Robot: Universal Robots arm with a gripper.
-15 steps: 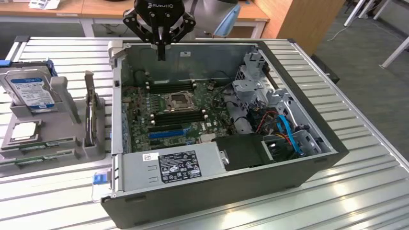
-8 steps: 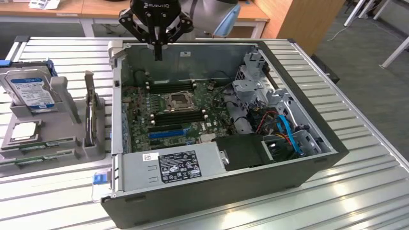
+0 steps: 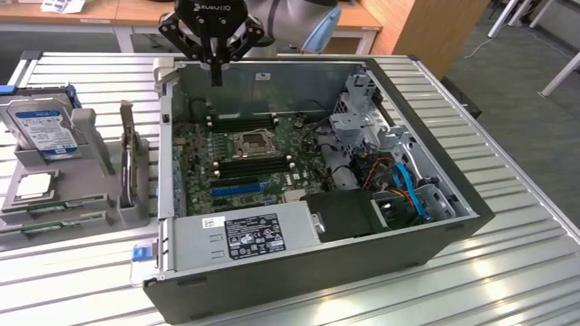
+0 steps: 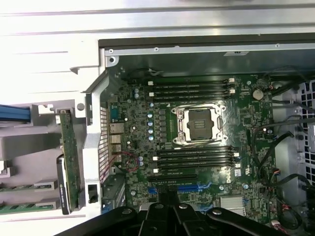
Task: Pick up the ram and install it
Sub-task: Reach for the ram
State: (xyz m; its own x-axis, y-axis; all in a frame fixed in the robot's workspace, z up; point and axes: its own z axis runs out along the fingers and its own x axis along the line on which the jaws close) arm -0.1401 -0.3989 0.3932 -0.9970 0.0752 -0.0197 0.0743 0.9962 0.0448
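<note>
Two ram sticks, thin green boards, lie edge-up in a grey holder (image 3: 100, 217) outside the case on the exterior view's left: one ram stick (image 3: 53, 205) and a second (image 3: 41, 229) just nearer the table's front. The wrist view catches both ram sticks (image 4: 22, 187) (image 4: 22, 208) at its edge. My black gripper (image 3: 216, 76) hangs shut and empty above the back wall of the open computer case (image 3: 435, 129), well apart from the ram. Its fingers (image 4: 167, 214) point down over the motherboard (image 4: 147, 128). Black memory slots (image 4: 192, 88) (image 4: 194, 157) flank the CPU socket (image 4: 199, 125).
The grey holder also carries a blue-labelled hard drive (image 3: 41, 129), a CPU (image 3: 34, 185) and an upright card with a metal bracket (image 3: 127, 153). Inside the case are a power supply (image 3: 244, 234), a drive cage (image 3: 363, 119) and blue and orange cables (image 3: 408, 183). Slatted metal table (image 3: 517, 204) around.
</note>
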